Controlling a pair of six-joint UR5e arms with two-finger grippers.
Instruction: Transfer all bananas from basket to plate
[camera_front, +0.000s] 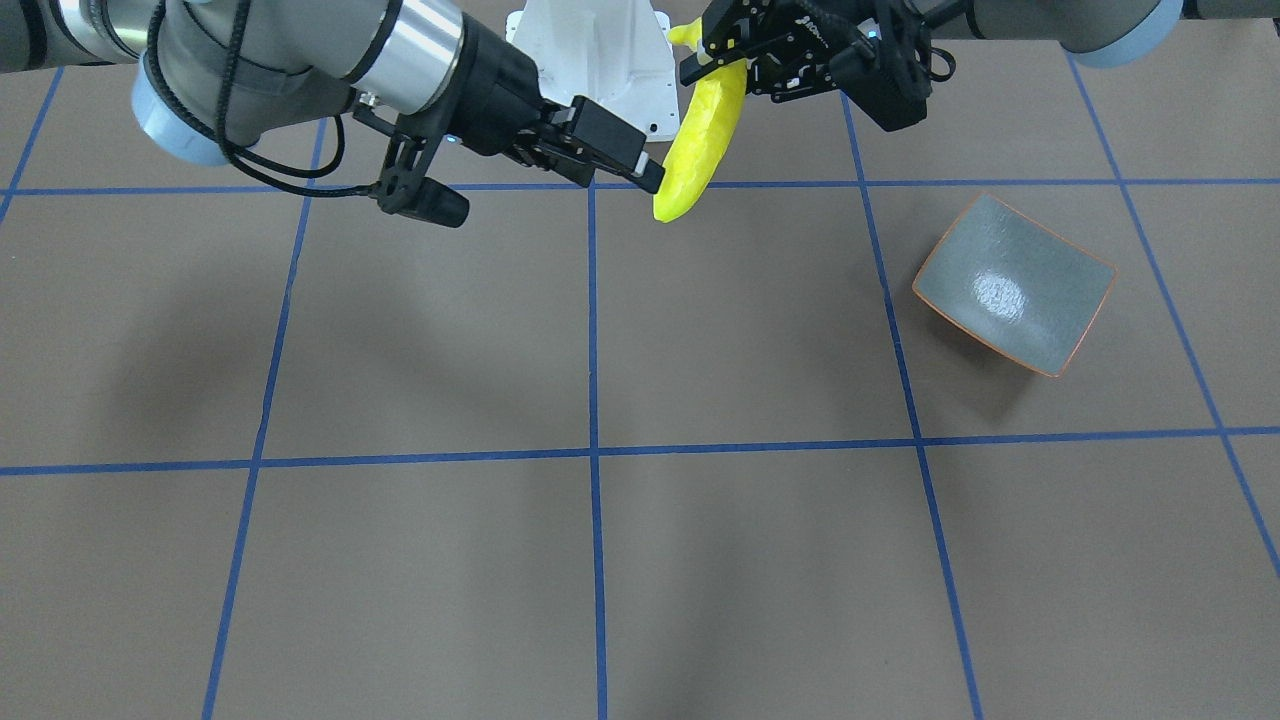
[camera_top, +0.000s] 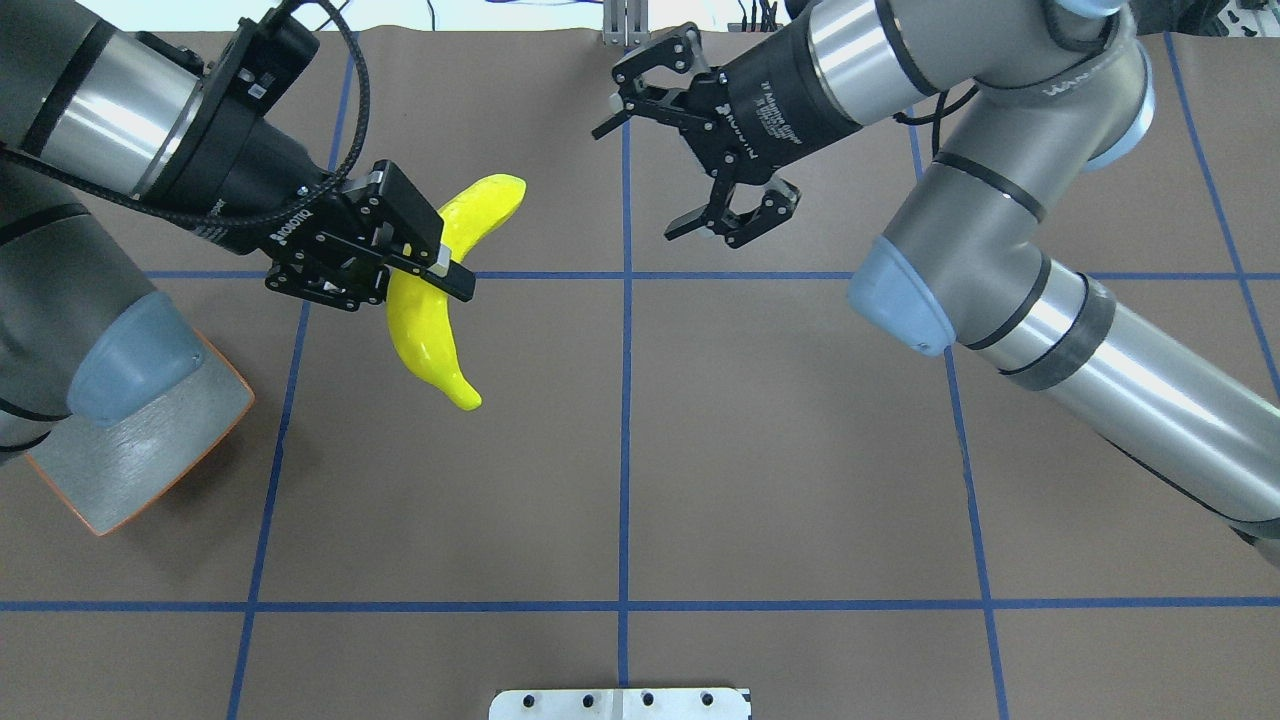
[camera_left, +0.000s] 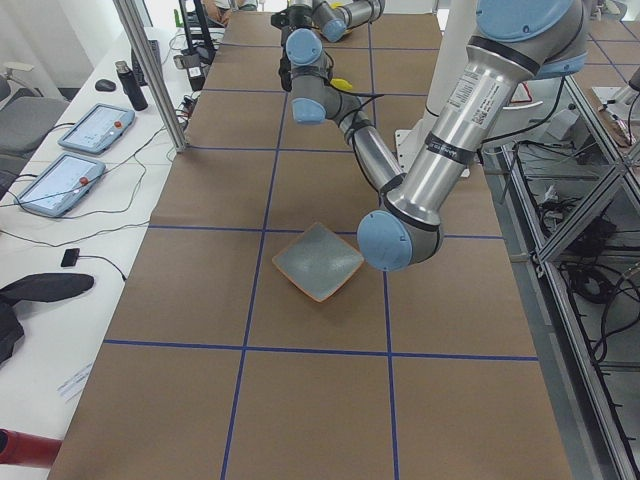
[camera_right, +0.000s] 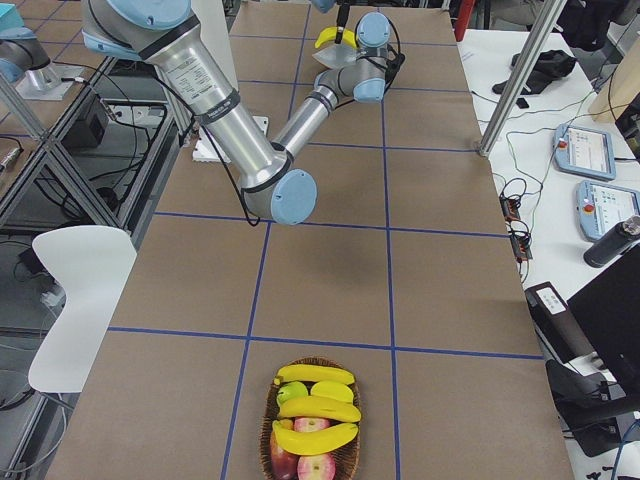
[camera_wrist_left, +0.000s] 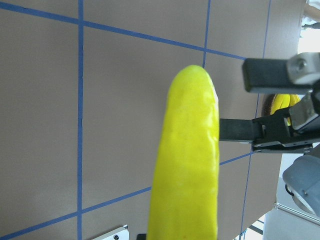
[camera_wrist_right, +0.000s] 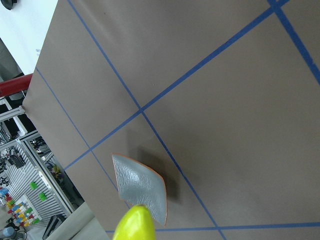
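Note:
My left gripper (camera_top: 420, 262) is shut on the middle of a bright yellow banana (camera_top: 430, 335) and holds it in the air above the table, its dark-free tip pointing down. The same banana (camera_wrist_left: 187, 165) fills the left wrist view. My right gripper (camera_top: 645, 160) stands open a short way off, facing the banana, with nothing between its fingers. The grey-green plate (camera_front: 1010, 285) with an orange rim lies empty, partly under my left arm's elbow in the overhead view. The basket (camera_right: 268, 415) at the table's far right end holds three more bananas (camera_right: 320, 408).
Red and green apples (camera_right: 312, 462) share the basket with the bananas. Blue tape lines cross the brown table (camera_top: 780, 450). A white mounting base (camera_front: 600, 60) sits at the robot's side. Tablets and cables lie on a side desk (camera_left: 80, 150).

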